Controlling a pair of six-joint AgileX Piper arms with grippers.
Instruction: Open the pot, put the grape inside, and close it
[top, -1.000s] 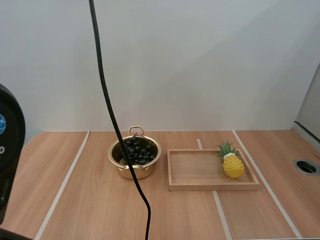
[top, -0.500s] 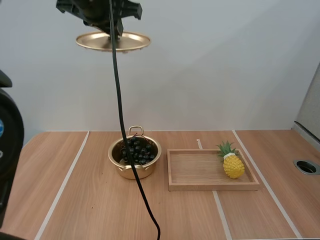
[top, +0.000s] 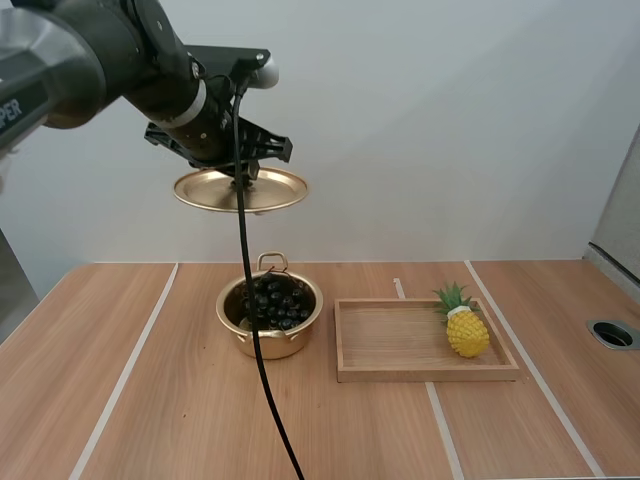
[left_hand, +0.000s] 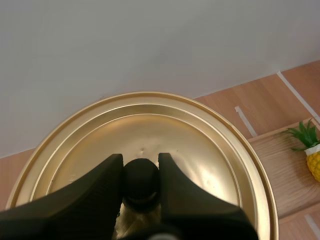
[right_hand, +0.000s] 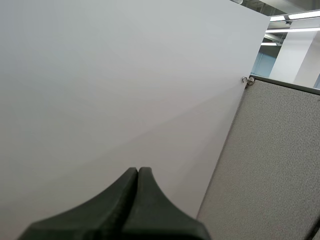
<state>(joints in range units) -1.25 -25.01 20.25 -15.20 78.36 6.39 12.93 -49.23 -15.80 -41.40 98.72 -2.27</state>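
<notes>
A gold pot (top: 269, 318) stands open on the table with a bunch of dark grapes (top: 273, 301) inside it. High above the pot hangs the gold lid (top: 241, 189), level, with my left gripper (top: 243, 172) shut on its black knob. In the left wrist view the two black fingers (left_hand: 102, 185) pinch the knob (left_hand: 141, 181) over the lid (left_hand: 200, 145). My right gripper (right_hand: 138, 172) is shut on nothing, its fingers together as one dark wedge before a white wall.
A wooden tray (top: 425, 340) lies right of the pot with a yellow toy pineapple (top: 465, 326) at its right end. The pineapple (left_hand: 312, 150) and tray also appear beyond the lid. A round hole (top: 612, 334) is at the table's far right.
My left arm has come down with the lid, from the top of the high view to a spot closer above the pot. The pot, grapes, tray and pineapple have not moved.
</notes>
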